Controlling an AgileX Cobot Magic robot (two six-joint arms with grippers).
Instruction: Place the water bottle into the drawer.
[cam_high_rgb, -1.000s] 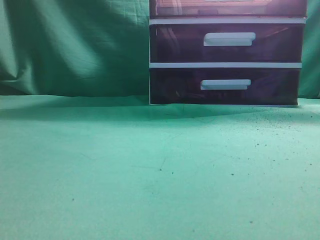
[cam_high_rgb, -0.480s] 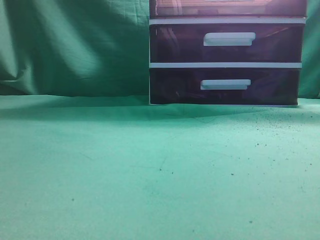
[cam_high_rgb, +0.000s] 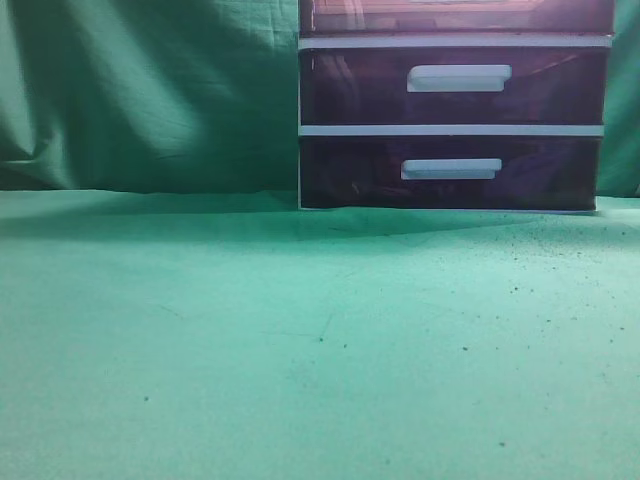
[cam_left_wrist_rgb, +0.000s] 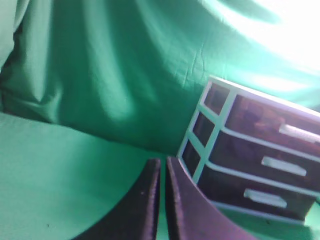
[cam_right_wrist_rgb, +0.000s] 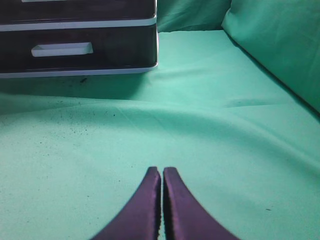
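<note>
The white-framed drawer unit (cam_high_rgb: 450, 130) stands at the back right on the green cloth. Its highest drawer (cam_high_rgb: 455, 15), with a paler pinkish front, is cut off by the top edge of the exterior view. It also shows in the left wrist view (cam_left_wrist_rgb: 270, 115), where it looks closed. The water bottle is not in any view. My left gripper (cam_left_wrist_rgb: 163, 165) is shut and empty, raised to the left of the unit. My right gripper (cam_right_wrist_rgb: 162, 172) is shut and empty, low over the cloth in front of the unit's right corner. Neither gripper shows in the exterior view.
Two darker purple drawers with white bar handles (cam_high_rgb: 458, 78) (cam_high_rgb: 450, 169) sit below the highest one. Green cloth covers the table (cam_high_rgb: 300, 340) and hangs as a backdrop (cam_high_rgb: 150, 90). A raised green fold (cam_right_wrist_rgb: 280, 45) bounds the right side.
</note>
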